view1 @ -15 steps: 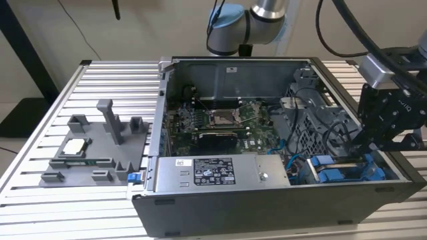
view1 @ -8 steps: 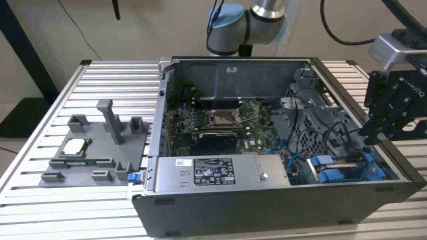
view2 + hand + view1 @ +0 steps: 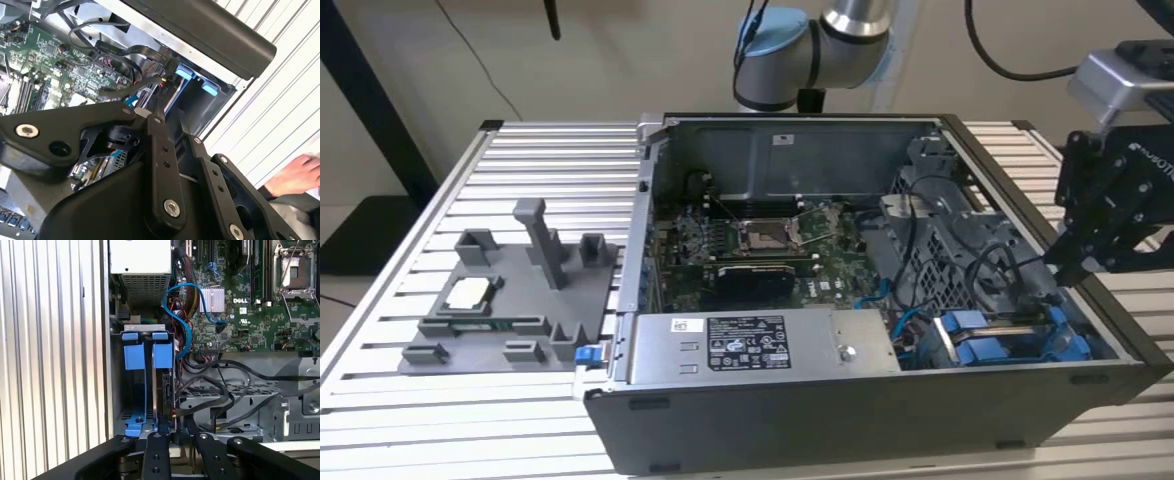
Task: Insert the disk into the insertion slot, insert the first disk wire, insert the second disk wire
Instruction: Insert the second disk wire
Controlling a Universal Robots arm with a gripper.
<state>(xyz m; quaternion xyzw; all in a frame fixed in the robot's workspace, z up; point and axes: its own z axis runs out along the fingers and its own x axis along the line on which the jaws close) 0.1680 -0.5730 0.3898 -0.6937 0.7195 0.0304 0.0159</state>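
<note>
Open computer case [image 3: 854, 400] lies on its side on the slatted metal desk [image 3: 560, 160], interior exposed. The arm reaches in from the exterior view's right. Its black end effector [image 3: 1067, 272] hangs over the corner of the case that carries the insertion slot [image 3: 1007, 325], close above it.

End effector state: whether it is spread, pressed together or pinching something cannot be told from any of the three views.

The slot is a narrow grey-metal bay with blue plastic fittings, next to the labelled grey power-supply box [image 3: 747, 345]. In the first wrist view two blue tabs [image 3: 134, 355] stand side by side at the far end of the bay. A dark flat slab on edge under the tab nearer the board appears to be the disk [image 3: 166, 385] in its blue carrier, within the slot, though the view along its edge is poor.

A blue cable [image 3: 182, 320] loops from the motherboard [image 3: 761, 240] down beside the bay. Several black wires [image 3: 225, 390] run across the perforated metal cage [image 3: 250, 405] next to it. Where these ends sit cannot be made out.

On the desk at the exterior view's left stands a grey fixture tray [image 3: 507, 320] holding small parts.

In the second wrist view a person's hand [image 3: 295, 177] rests over the desk outside the case.
</note>
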